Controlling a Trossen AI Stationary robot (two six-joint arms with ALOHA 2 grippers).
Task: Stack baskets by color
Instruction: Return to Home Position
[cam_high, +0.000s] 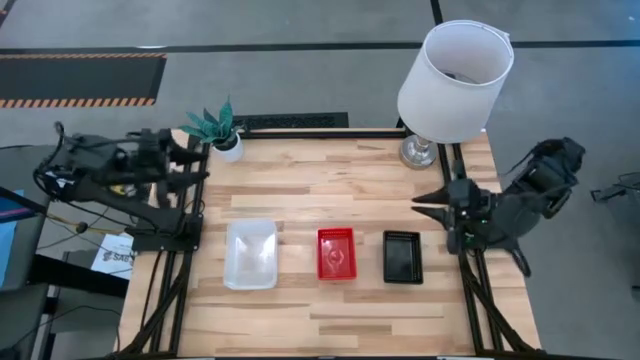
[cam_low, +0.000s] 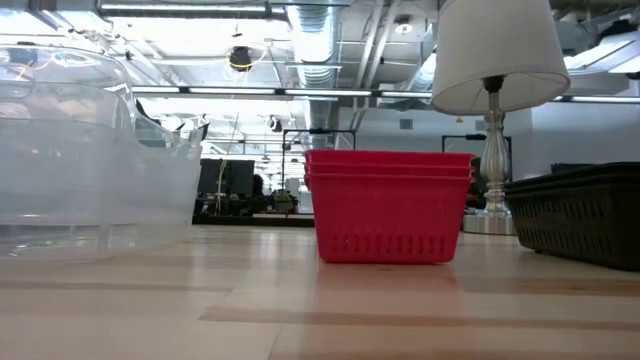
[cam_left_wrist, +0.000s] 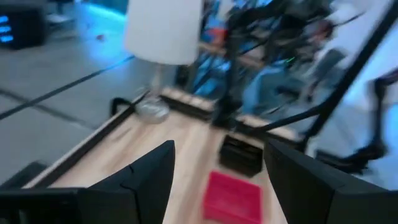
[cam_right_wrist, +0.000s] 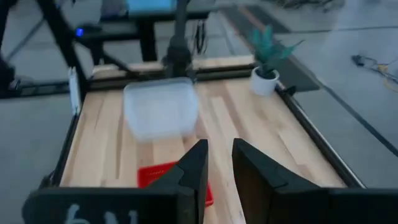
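Nearest me on the table (cam_high: 330, 180) I've got three stacks in one row, none touching. The clear stack (cam_high: 251, 253) is on the left, the red stack (cam_high: 336, 253) in the middle and the black stack (cam_high: 403, 257) on the right. From table height I count three red rims nested one inside the other. None of the baskets shows any lettering.

A bit farther back, the right gripper (cam_high: 420, 203) hangs over the right edge, pointing in across the table. Its fingers are only a slit apart, with nothing between them. There's a white scrawl (cam_right_wrist: 81, 214) on its body that I can't read.

The left gripper (cam_high: 203, 162) sits off the far left corner, fingers spread wide and empty. By that arm's base lies a paper (cam_high: 115, 255) with dark print, too small to make out.

Farthest off, the plant (cam_high: 215, 125) is at the far left corner and the lamp (cam_high: 455, 75) at the far right.
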